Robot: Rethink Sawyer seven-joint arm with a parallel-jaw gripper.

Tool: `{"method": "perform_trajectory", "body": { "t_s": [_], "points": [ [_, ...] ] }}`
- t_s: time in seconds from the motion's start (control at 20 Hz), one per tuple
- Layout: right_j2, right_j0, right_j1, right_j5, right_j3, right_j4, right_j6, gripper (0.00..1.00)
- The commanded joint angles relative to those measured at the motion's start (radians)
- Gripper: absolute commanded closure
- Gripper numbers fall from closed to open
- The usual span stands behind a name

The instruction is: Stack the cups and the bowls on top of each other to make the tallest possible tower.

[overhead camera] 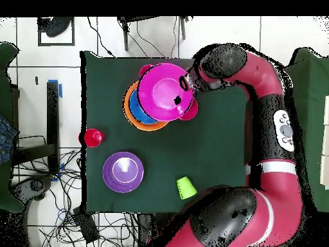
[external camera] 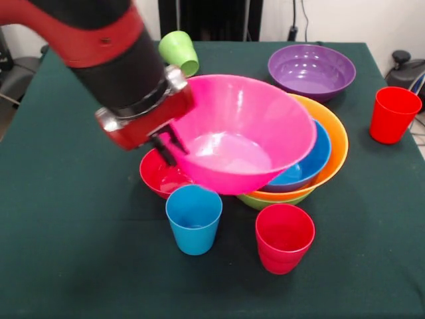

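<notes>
The pink bowl (external camera: 242,136) hangs tilted at frame centre as my gripper (external camera: 169,147) clamps its rim to carry it to the tower (external camera: 302,179).

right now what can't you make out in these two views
- Front view: the tool sits at the pink bowl's rim; whether it grips the rim is unclear.
- Front view: the pink bowl hides part of the red bowl and most of the green bowl under the pile.
- Overhead view: the pink bowl and arm cover the blue cup and near red cup.
</notes>
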Motion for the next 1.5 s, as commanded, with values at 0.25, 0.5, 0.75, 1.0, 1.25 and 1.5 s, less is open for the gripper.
{"method": "perform_trajectory", "body": {
  "t_s": [0.25,0.5,0.75,1.0,1.25,1.5],
  "points": [
    [-0.054,0.097,-0.049,0.286,-0.041,-0.001,0.189,1.0],
    [-0.016,0.071,-0.07,0.155,0.048,0.025,0.149,1.0],
    [0.003,0.052,-0.079,0.041,0.096,0.05,0.163,1.0],
    [0.011,0.043,-0.085,0.007,0.132,0.083,0.167,1.0],
    [0.024,-0.025,-0.143,-0.197,0.376,0.108,0.155,1.0],
    [0.038,-0.04,-0.128,-0.293,0.432,0.118,0.155,1.0]
  ]
}}
